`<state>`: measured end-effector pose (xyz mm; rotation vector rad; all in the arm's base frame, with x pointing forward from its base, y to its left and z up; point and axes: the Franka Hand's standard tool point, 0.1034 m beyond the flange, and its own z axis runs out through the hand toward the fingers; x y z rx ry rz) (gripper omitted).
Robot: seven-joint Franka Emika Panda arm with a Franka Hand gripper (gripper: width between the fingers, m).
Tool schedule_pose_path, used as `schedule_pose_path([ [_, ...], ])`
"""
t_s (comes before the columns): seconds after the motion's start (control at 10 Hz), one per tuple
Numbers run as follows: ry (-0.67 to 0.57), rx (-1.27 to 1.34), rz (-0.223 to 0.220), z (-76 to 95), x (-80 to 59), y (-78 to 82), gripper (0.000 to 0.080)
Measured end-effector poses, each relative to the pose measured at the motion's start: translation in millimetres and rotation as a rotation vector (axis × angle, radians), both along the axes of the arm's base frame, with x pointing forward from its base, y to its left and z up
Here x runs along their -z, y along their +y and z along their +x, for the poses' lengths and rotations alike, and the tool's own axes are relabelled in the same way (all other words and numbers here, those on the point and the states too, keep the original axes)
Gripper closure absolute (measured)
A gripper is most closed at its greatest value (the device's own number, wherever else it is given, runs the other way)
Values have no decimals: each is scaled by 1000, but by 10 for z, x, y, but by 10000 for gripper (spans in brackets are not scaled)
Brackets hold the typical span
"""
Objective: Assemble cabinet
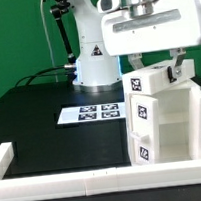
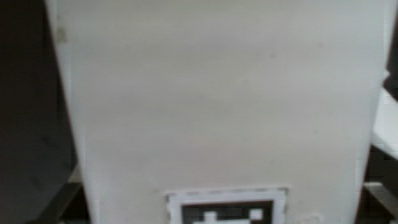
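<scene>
The white cabinet (image 1: 171, 116) stands upright at the exterior view's right, by the front rail, with square tags on its near side. A smaller white panel (image 1: 153, 81) sits on top of the boxy body. My gripper (image 1: 155, 65) reaches down from above, one finger on each side of this panel, pressed against its edges. In the wrist view the panel (image 2: 214, 100) fills almost the whole picture, with a tag (image 2: 228, 210) on it. My gripper (image 2: 222, 205) straddles it; only dark finger edges show at the sides.
The marker board (image 1: 93, 113) lies flat on the black table, to the exterior view's left of the cabinet. White border rails run along the front (image 1: 67, 180) and the left corner (image 1: 2, 157). The arm's base (image 1: 92, 59) stands behind the marker board.
</scene>
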<state>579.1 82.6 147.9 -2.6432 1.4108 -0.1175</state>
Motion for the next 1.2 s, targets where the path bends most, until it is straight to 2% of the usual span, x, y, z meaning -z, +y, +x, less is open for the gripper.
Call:
schedule_pose_path([
  [0.3,34,254,54,-7,7,-4,245],
  [0.9,74,550,99,-13,9,5,245],
  [1.2,76,868,161,-33,14,49,245],
])
